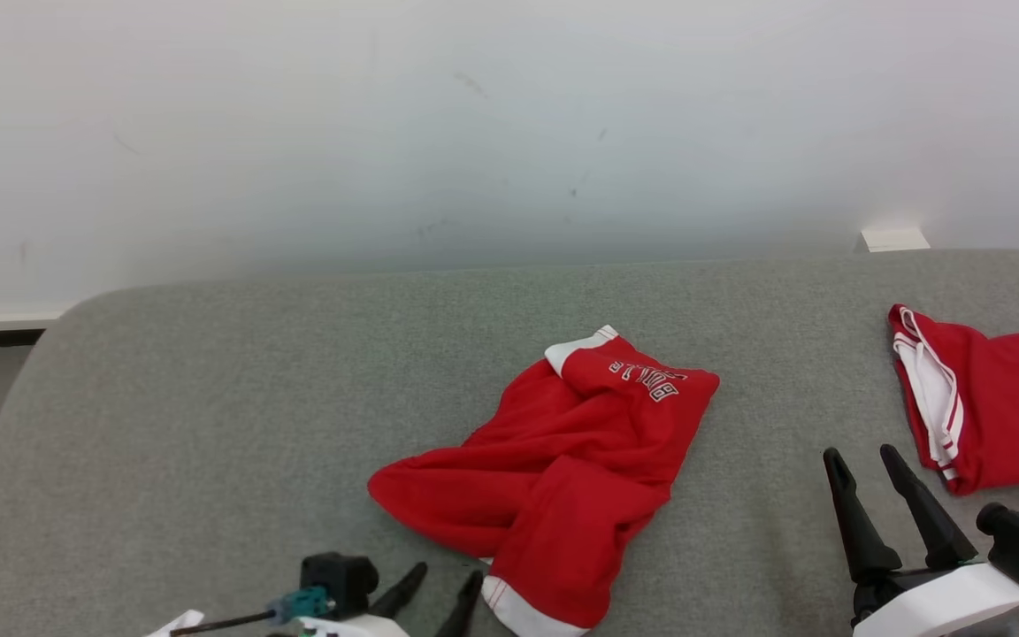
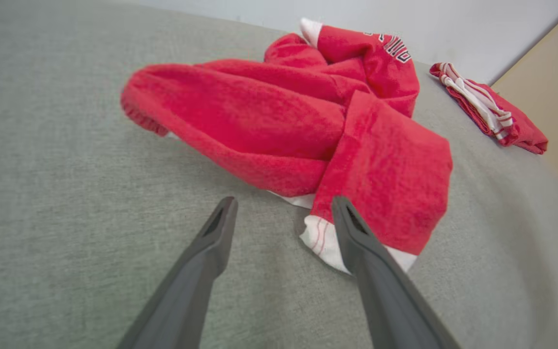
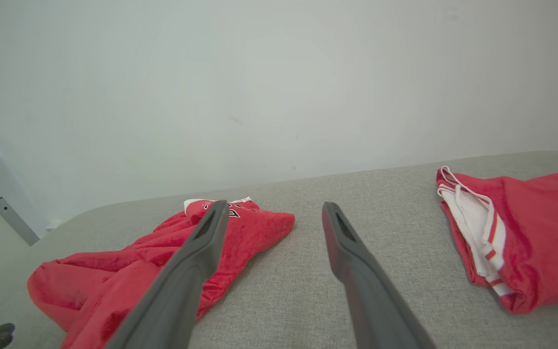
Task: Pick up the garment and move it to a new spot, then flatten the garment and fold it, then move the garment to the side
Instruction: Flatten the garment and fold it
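The crumpled red garment [image 1: 563, 460] lay near the middle of the grey padded surface [image 1: 209, 398], with its white hem toward the near edge. The left gripper [image 1: 449, 571], at that near edge, and the right gripper [image 1: 860, 454], over the surface's near right part, both had their jaws spread and empty. A second red garment [image 1: 996, 398] lay at the surface's right end.

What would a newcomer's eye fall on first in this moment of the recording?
The crumpled red garment, with white trim and lettering, draws the eye first, heaped in the middle of the grey padded surface. A second red garment with white stripes lies at the right edge. Both grippers stand open and empty: the left gripper by the crumpled one's near white hem, the right gripper between the two garments.
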You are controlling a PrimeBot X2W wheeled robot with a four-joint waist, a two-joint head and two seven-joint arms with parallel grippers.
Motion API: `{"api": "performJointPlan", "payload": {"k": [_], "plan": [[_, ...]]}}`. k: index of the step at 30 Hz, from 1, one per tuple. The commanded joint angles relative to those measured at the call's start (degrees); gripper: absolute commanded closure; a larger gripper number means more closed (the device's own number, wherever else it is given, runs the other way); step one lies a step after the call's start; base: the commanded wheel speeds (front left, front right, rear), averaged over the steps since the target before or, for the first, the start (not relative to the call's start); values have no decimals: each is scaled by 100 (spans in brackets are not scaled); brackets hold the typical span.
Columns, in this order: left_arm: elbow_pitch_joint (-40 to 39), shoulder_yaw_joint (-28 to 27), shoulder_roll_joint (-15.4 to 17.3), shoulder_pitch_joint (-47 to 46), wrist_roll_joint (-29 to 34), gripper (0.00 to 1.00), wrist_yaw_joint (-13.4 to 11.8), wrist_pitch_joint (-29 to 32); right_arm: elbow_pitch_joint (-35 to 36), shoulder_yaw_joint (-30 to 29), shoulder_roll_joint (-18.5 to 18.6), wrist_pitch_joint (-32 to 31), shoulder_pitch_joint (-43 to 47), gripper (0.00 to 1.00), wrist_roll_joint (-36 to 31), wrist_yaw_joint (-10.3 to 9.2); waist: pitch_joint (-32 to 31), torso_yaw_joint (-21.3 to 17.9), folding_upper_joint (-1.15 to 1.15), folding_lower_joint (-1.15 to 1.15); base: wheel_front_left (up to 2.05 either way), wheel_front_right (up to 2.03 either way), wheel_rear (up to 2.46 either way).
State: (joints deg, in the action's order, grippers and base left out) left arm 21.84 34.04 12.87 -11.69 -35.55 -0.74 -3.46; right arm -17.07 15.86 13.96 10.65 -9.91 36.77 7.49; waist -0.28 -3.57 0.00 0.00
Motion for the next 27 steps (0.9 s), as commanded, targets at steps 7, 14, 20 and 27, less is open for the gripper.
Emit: {"api": "performJointPlan", "payload": {"k": [7,14,20,27], "plan": [[-80,169,-56,15,-222,0,101,536,27,-106,-33,-22,42,0,-58,-2,162,-344,0,0,0,0,0],[376,138,-139,-99,-373,0,172,606,-28,-105,-35,-15,-12,0,-27,-2,266,-597,0,0,0,0,0],[709,61,-239,-132,-519,59,261,469,-92,-106,-34,-3,-33,0,-12,-2,276,-662,0,0,0,0,0],[758,45,-288,-216,-534,100,355,261,-139,-98,-7,9,-36,0,-30,-2,210,-627,0,0,0,0,0]]}}
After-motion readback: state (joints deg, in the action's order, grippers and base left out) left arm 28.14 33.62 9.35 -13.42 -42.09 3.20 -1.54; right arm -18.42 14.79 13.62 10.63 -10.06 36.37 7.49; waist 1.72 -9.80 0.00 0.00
